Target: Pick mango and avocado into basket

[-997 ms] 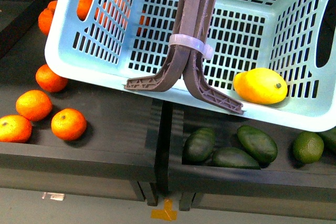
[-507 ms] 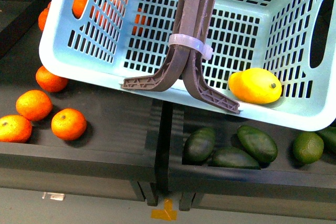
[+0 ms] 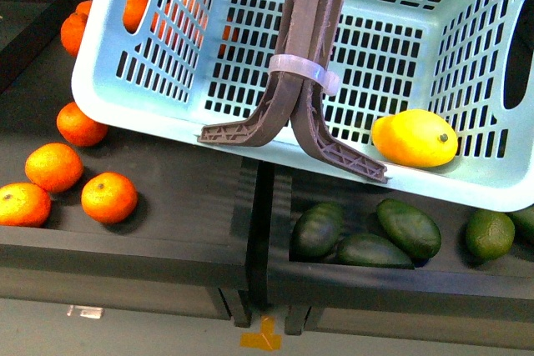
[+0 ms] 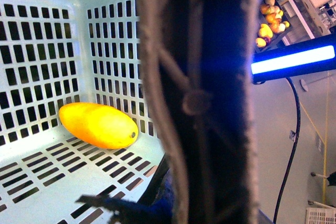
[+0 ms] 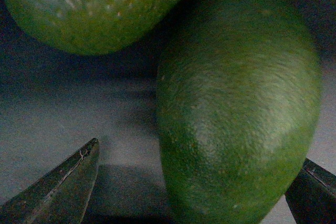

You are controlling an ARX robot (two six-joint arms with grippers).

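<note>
The light teal basket (image 3: 150,93) hangs tilted over the produce bins, held up by its brown lattice handles (image 3: 310,31). My left gripper (image 4: 173,208) is shut on those handles (image 4: 202,98), which fill most of the left wrist view. The yellow mango (image 3: 415,137) lies in the basket's low corner, and the left wrist view shows the mango (image 4: 97,125) on the slotted floor. My right gripper (image 5: 194,198) is open and straddles a dark green avocado (image 5: 236,108) that rests on a dark bin floor. The front view shows neither gripper.
Three dark avocados (image 3: 371,250) and a rounder green one (image 3: 490,233) lie in the right bin below the basket. Several oranges (image 3: 108,198) sit in the left bin. A second green fruit (image 5: 94,3) lies close beside the straddled avocado.
The basket swung left and slightly up half a second ago, then back right to about where it was. The mango rode along in its corner.
</note>
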